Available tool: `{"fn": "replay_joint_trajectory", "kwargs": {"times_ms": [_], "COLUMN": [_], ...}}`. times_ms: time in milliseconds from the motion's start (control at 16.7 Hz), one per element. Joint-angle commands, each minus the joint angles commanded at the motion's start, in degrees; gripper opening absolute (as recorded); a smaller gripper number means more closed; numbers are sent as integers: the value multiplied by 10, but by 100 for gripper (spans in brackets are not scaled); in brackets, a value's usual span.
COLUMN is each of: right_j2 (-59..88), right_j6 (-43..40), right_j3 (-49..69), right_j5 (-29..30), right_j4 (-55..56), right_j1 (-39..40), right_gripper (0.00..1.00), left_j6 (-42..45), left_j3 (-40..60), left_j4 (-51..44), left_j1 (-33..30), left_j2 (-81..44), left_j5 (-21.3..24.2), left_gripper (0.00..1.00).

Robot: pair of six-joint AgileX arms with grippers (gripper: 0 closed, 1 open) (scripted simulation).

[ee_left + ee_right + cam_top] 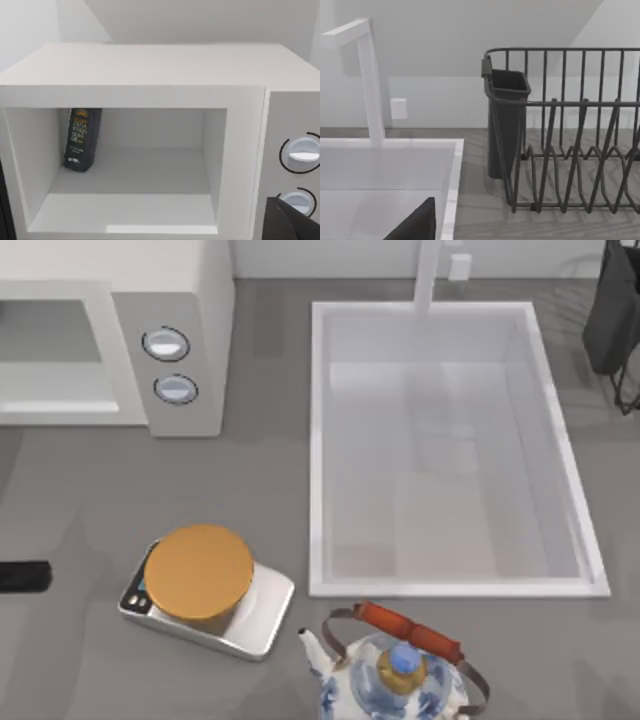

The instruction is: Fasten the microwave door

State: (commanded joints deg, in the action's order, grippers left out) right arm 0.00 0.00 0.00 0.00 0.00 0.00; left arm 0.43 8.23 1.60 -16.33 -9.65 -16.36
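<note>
Facing the left gripper (292,224) squarely is the microwave (150,75), its cavity wide open ahead of that gripper. The microwave door is not across that opening. Whether this gripper is open or closed cannot be told: the left wrist view catches one dark edge of it, low in front of the grey panel and close under the lower of the two dials (301,154).

The left wrist view looks into the cavity, and a dark bottle (82,139) stands upright at the back, against the side wall farthest from the dials. From above, the top view gives the microwave's roof, its dial panel and the pale floor of the cavity. It also shows a short black part of the left arm (22,576) at the table's (100,490) left edge, well out in front of the microwave.

The top view alone lays out the rest: a silver scale (262,612) with an orange disc (198,570), a blue-and-white teapot (395,680) just beside it, and the white sink (318,440).

The right gripper (417,224) is parked facing the sink's far right corner, its open-or-closed state also impossible to tell. Beyond it, the right wrist view shows the faucet (370,85) and a dark wire dish rack (570,150) with a cutlery holder (506,115) on the end nearest the sink.
</note>
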Motion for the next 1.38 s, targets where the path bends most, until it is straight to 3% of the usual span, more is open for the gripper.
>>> {"fn": "replay_joint_trajectory", "kwargs": {"times_ms": [300,540,780,1140,1380], "right_j2": [0,0,0,0,0], "right_j6": [0,0,0,0,0], "right_j3": [0,0,0,0,0], "right_j5": [0,0,0,0,0], "right_j4": [0,0,0,0,0], "right_j1": [0,0,0,0,0], "right_gripper": [100,100,100,100,100], "left_j6": [0,57,171,359,453], "left_j3": [1,61,193,437,581], "left_j4": [5,-31,-110,-262,-359], "left_j1": [-5,57,209,505,663], "left_j2": [-6,-67,-221,-542,-742], "left_j5": [-5,39,134,317,433], "left_gripper": [0,0,0,0,0]}}
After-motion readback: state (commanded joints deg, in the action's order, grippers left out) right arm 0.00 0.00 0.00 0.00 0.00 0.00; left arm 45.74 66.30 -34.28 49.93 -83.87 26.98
